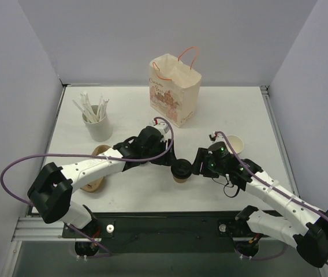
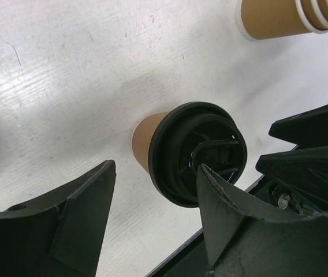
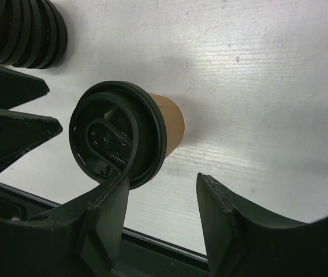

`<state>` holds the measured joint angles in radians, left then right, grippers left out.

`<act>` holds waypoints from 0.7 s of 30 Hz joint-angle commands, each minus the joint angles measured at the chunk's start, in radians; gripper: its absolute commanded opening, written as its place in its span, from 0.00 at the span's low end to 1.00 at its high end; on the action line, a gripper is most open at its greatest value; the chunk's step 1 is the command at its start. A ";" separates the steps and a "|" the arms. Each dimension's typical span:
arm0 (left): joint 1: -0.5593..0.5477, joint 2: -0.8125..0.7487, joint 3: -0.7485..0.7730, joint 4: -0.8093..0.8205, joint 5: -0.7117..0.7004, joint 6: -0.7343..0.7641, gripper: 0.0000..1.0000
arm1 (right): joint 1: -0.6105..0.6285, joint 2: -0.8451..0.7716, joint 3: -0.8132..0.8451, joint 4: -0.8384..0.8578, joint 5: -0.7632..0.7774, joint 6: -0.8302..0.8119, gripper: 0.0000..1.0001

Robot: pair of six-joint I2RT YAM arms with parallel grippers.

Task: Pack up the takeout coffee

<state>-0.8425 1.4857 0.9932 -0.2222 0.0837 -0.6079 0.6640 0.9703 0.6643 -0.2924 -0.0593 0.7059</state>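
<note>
White counter, grey walls; left claw spread, pinching nothing; the lidded coffee cup stands upright just right of it, paper bag well behind; right claw also spread, about equally near

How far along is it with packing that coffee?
Done: the black lid is on the takeout coffee, which stands upright on the table. In hand: the left tool and right tool sit either side of it, both open, neither gripping. Left: putting the cup into the paper bag behind.
</note>
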 commanded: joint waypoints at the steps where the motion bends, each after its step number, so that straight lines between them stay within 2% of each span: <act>1: 0.019 -0.025 0.093 -0.042 -0.008 0.045 0.69 | 0.019 0.013 0.057 -0.030 0.015 0.024 0.49; 3: 0.020 -0.038 0.116 -0.098 -0.045 0.071 0.71 | 0.031 0.034 0.067 -0.033 0.021 0.053 0.49; 8: 0.036 -0.120 0.133 -0.253 -0.263 0.109 0.79 | 0.083 0.106 0.103 -0.042 0.056 0.112 0.46; 12: 0.065 -0.218 0.111 -0.344 -0.392 0.128 0.82 | 0.115 0.169 0.135 -0.096 0.151 0.148 0.43; 18: 0.085 -0.392 0.058 -0.405 -0.510 0.209 0.82 | 0.148 0.202 0.182 -0.146 0.243 0.152 0.18; 21: 0.086 -0.452 0.035 -0.436 -0.559 0.241 0.82 | 0.148 0.228 0.205 -0.165 0.266 0.136 0.09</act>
<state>-0.7616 1.0977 1.0611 -0.5880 -0.3603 -0.4377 0.8062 1.1679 0.8177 -0.3798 0.1123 0.8440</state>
